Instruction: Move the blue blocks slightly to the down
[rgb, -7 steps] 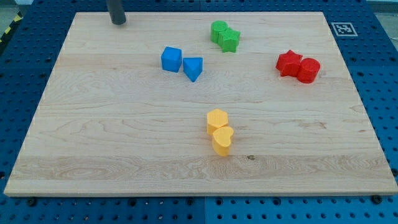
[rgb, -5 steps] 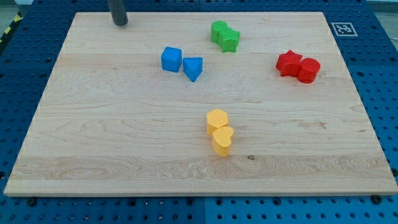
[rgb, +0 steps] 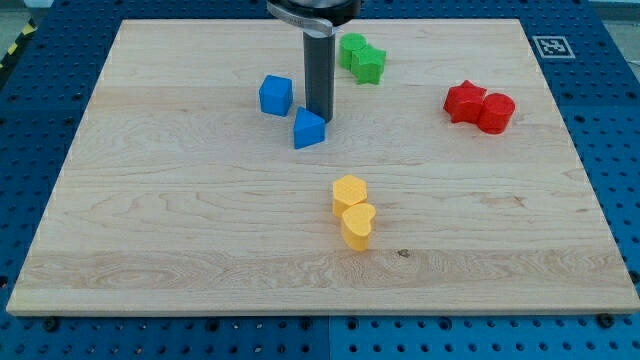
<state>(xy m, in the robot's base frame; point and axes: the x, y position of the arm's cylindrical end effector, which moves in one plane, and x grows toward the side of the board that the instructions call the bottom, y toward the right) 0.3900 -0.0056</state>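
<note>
A blue cube (rgb: 276, 95) lies in the upper middle of the wooden board (rgb: 150, 220). A blue wedge-shaped block (rgb: 309, 129) lies just to its lower right, apart from it. My tip (rgb: 320, 117) stands right at the wedge's upper right edge, touching or nearly touching it, and to the right of the cube. The rod rises from there to the view's top.
Two green blocks (rgb: 361, 57) sit together near the top, just right of the rod. A red star-like block (rgb: 463, 101) and a red cylinder (rgb: 496, 113) touch at the right. Two yellow blocks (rgb: 352, 211) sit together below the centre. A marker tag (rgb: 552, 45) is at the board's top right corner.
The rod has moved from the board's top left to the blue wedge. The wedge has shifted down and turned; the blue cube has stayed put.
</note>
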